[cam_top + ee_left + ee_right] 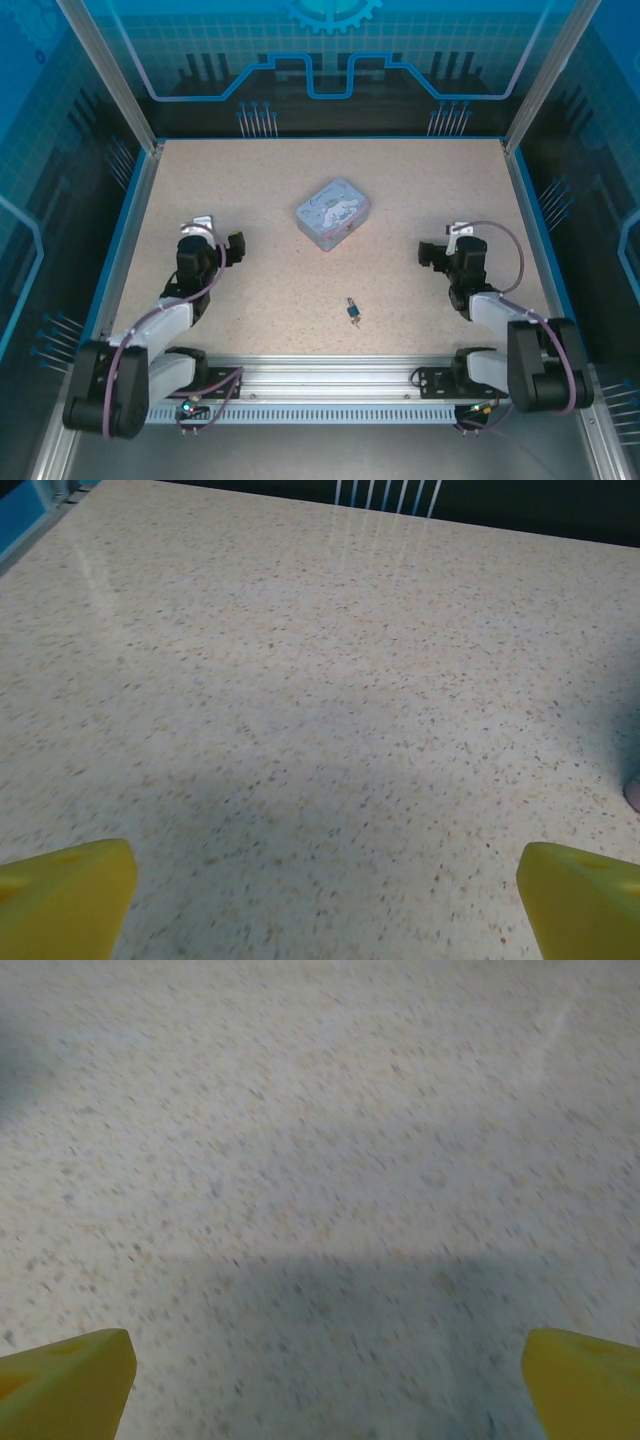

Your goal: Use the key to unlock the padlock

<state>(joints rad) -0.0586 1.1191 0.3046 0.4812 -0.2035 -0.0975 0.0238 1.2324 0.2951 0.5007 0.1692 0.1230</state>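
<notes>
Top external: padlock point(352, 312) lies flat on the speckled table point(250, 180), near the front middle, between the two arms and well apart from both. Tiny, dark body with a teal tint. A thin dark bit sits at its far end, perhaps the shackle, perhaps the key; too small to tell. Pale blue tin point(333, 213) sits farther back, lid shut, contents hidden. Left gripper point(232, 250) and right gripper point(430, 252) hang over bare table. Wrist views: each pair of yellow fingertips point(70, 890) point(70, 1375) is spread wide, nothing between them.
</notes>
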